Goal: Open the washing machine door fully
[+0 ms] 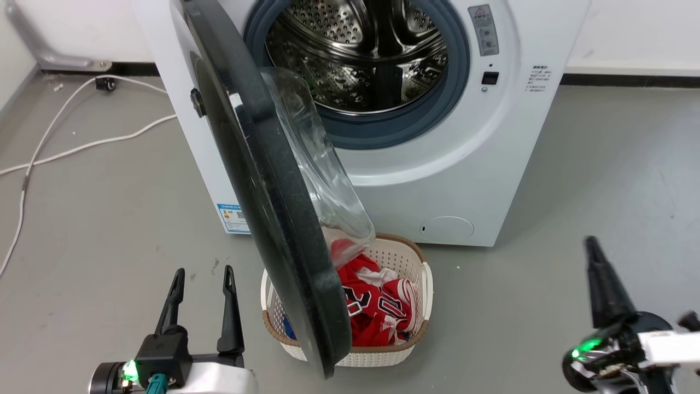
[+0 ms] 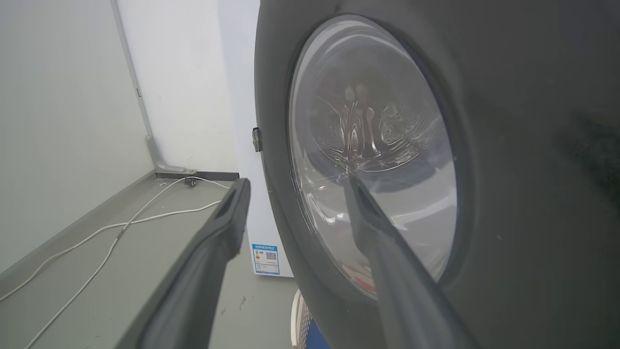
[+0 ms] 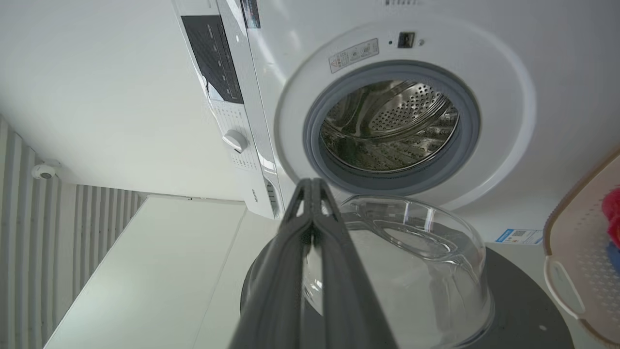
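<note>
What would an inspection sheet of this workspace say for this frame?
Surface: grey floor, a few marks.
Job's things: door stands out from washer, not swung fully back; drum exposed.
Clutter: basket of red clothes under door.
Grippers: left gripper open beside door's outer face; right gripper shut, holding nothing.
Cables: white cables on floor, left of washer.
Surroundings: white wall, dark skirting.

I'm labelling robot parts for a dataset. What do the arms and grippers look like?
Left gripper: two long, tapering black jaws on a black block, with a green light, a teal plug and a white forearm. Right gripper: same black jaws, a rounded black housing, a green lamp, a white link.
</note>
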